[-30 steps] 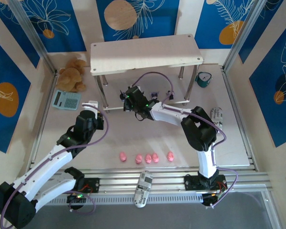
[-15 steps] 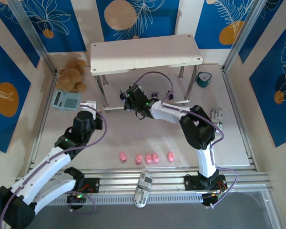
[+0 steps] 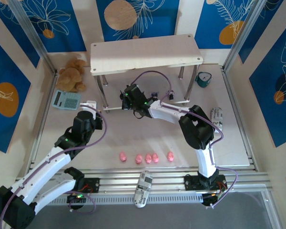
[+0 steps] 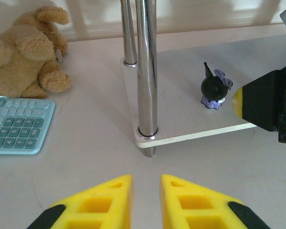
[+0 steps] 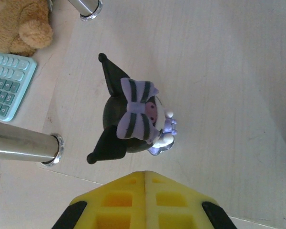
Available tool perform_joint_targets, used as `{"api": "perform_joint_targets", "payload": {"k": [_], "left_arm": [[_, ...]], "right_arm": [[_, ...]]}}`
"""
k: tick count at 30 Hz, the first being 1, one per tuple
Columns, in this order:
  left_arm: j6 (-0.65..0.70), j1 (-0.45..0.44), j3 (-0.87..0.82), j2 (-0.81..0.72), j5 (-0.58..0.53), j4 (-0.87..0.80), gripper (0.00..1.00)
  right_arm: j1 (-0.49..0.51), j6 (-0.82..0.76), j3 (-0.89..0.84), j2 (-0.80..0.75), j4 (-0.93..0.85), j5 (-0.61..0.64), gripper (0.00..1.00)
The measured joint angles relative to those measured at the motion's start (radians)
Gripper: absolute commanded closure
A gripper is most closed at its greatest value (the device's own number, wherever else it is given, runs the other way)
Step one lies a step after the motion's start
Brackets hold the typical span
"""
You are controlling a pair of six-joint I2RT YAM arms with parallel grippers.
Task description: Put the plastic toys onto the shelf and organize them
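Hovering with my right gripper [image 5: 144,177] closed and empty, I saw the dark figurine [image 5: 133,121] upright just above it, mid-frame, on the shelf [image 5: 219,71].

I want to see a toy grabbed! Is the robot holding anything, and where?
Nothing. The right end effector is shut and empty, near the figurine standing on the shelf. The left end effector is empty too.

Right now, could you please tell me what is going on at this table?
The robot is sorting small toys onto the shelf. The right hand is shut, at the lower board, right beside a dark purple figurine standing there ungripped. The left hand hovers, holding nothing, by the shelf's front leg. A row of pink pigs waits on the table.
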Motion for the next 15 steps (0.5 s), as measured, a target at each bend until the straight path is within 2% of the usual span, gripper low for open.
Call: {"api": "perform_joint_targets", "payload": {"k": [15], "left_arm": [[0.0, 0.002, -0.005, 0.002, 0.0, 0.0, 0.77]], "right_arm": [[0.004, 0.003, 0.03, 0.031, -0.008, -0.014, 1.0]]}}
